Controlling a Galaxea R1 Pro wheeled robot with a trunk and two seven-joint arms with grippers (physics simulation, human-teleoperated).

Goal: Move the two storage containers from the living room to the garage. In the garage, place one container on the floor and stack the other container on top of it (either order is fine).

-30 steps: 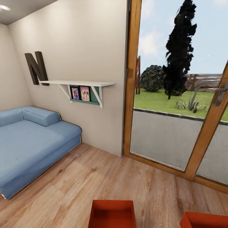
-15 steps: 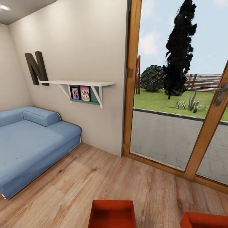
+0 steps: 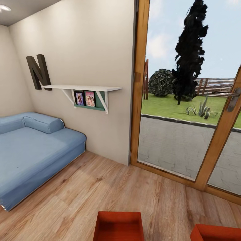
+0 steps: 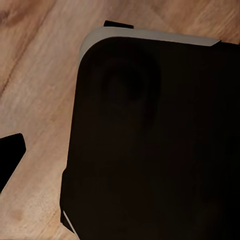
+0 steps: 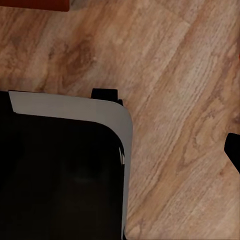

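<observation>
Two orange-red open-top storage containers rest on the light wood-plank floor (image 3: 100, 187) of the living room, at the near edge of the head view. One container (image 3: 118, 226) lies at centre, the other (image 3: 216, 233) at the right corner, both cut off by the frame. An orange container edge (image 5: 35, 4) also shows in the right wrist view. A dark fingertip (image 4: 10, 156) of the left gripper and a dark fingertip (image 5: 234, 148) of the right gripper stand at the frame edges over bare planks, holding nothing.
A blue sofa (image 3: 33, 150) stands at the left against the beige wall, under a white shelf (image 3: 83, 88). Wood-framed glass doors (image 3: 187, 127) close off the right. My black, grey-edged base (image 4: 155, 140) (image 5: 60, 175) sits over the planks in both wrist views.
</observation>
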